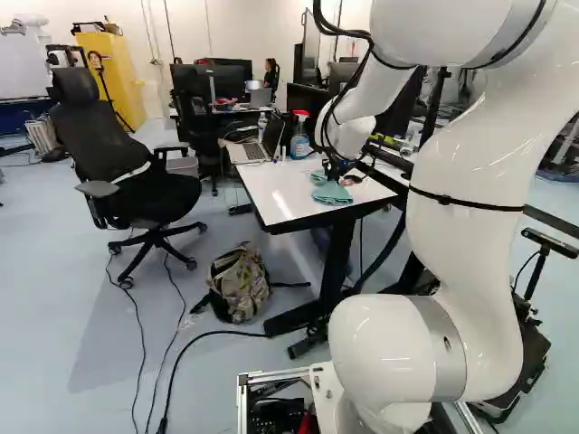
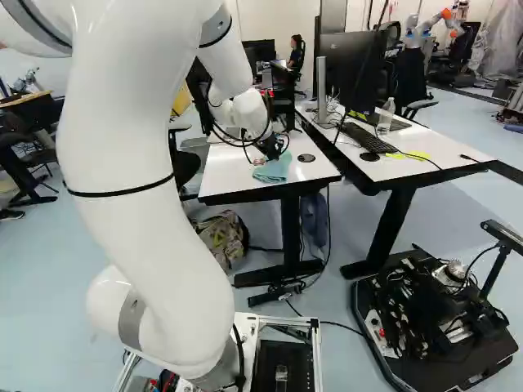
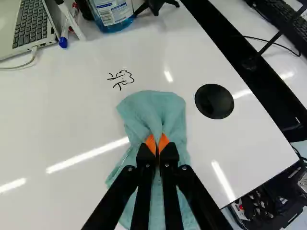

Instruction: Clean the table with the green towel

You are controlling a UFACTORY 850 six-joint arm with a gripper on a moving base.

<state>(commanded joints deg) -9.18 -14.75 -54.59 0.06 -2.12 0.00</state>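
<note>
towel (image 3: 152, 108): matt cloth | tabletop (image 3: 62, 120): smooth, glossy | bottle (image 3: 116, 25): clear plastic

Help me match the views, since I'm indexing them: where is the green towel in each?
Left base view: the towel, right of centre, slightly above mid-height.
Right base view: just right of centre, above mid-height.
Wrist view: pinched in the end effector, spreading ahead of and under it.
Shared landmark: the white tabletop beneath the towel.

A chair (image 1: 149, 194) (black) stands near a backpack (image 1: 239, 286); laptop (image 3: 32, 25) open.
</note>
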